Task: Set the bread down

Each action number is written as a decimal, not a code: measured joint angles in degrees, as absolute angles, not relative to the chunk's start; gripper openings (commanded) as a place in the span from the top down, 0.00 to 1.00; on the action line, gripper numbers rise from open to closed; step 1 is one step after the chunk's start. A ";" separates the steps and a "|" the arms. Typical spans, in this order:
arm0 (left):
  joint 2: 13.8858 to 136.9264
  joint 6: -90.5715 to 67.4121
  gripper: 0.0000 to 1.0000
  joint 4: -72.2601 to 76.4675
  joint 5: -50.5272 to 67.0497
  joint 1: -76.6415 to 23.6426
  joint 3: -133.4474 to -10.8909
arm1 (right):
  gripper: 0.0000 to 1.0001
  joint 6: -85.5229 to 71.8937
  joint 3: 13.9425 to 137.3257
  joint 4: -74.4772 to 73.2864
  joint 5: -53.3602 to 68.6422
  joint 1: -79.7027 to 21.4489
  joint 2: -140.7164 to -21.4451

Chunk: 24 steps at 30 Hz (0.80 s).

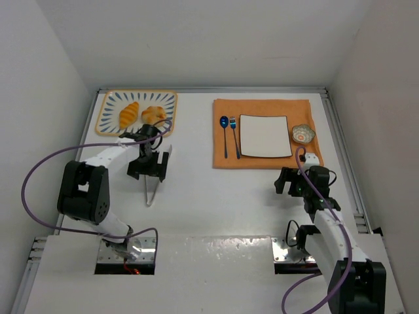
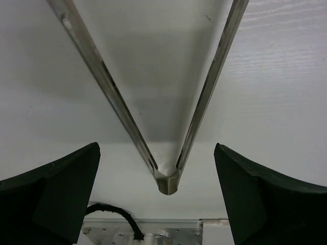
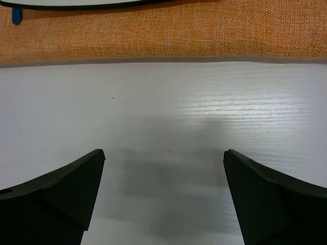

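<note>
Top external: bread (image 1: 154, 115) on tray (image 1: 103, 110), just beyond wide-open, empty left claw (image 1: 148, 172).

At the far left there are two pieces of bread, one croissant (image 1: 129, 114) and one bun (image 1: 153, 114), on one patterned tray (image 1: 169, 97). One pair of metal tongs (image 1: 150, 190) lies nearer, on the left. At the far right there is one orange placemat (image 1: 262, 104) with one white square plate (image 1: 265, 135), one spoon (image 1: 224, 131), one fork (image 1: 234, 134) and one small bowl (image 1: 303, 133).
</note>
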<state>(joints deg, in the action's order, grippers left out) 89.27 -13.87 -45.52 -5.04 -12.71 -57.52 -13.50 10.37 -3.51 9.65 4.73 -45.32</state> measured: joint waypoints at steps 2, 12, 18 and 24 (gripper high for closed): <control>90.26 -13.50 0.01 -44.40 -4.45 -12.73 -57.14 | 0.00 -13.54 10.37 -3.75 9.58 4.73 -44.86; 94.85 -12.49 0.01 -37.36 -2.94 -12.64 -54.74 | 0.00 -12.95 10.37 -6.96 7.57 4.73 -38.79; 97.51 -13.47 0.16 -36.53 -2.35 -12.53 -55.44 | 0.00 -12.25 10.37 -8.80 6.26 4.73 -38.48; 97.89 -14.46 0.50 -36.32 -2.55 -12.38 -56.01 | 0.00 -12.05 10.37 -9.17 5.78 4.73 -38.17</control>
<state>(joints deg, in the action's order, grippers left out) 97.89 -14.46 -36.32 -2.55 -12.38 -56.01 -12.05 10.37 -9.17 5.78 4.73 -38.17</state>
